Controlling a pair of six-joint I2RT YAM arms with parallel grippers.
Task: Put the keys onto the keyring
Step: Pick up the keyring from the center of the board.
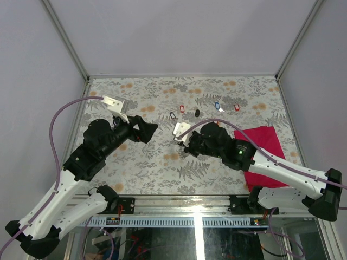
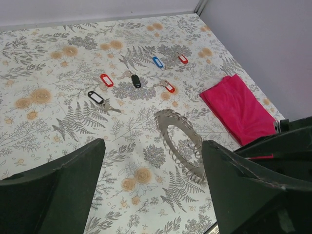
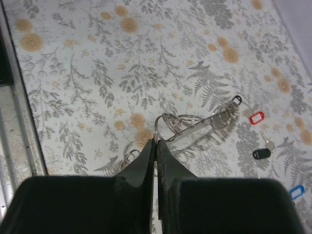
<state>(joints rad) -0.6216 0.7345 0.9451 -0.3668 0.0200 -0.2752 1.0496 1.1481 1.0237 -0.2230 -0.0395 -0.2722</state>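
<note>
The keyring (image 2: 171,127), a toothed grey metal ring, is held up above the flowered table, and my right gripper (image 3: 156,142) is shut on its rim. In the right wrist view the keyring (image 3: 181,123) shows edge-on. My left gripper (image 2: 153,183) is open and empty, its fingers (image 2: 58,187) pointing at the ring in the air. The keys lie loose further back: a white tag in a black frame (image 2: 95,96), red tags (image 2: 106,80) (image 2: 169,87) (image 2: 183,59), a black one (image 2: 136,81) and a blue one (image 2: 157,62). From above, the two grippers (image 1: 153,129) (image 1: 180,142) face each other at mid-table.
A red cloth (image 1: 263,151) lies flat at the table's right side, under the right arm. Grey walls close the table at the back and both sides. A metal rail (image 1: 195,203) runs along the near edge.
</note>
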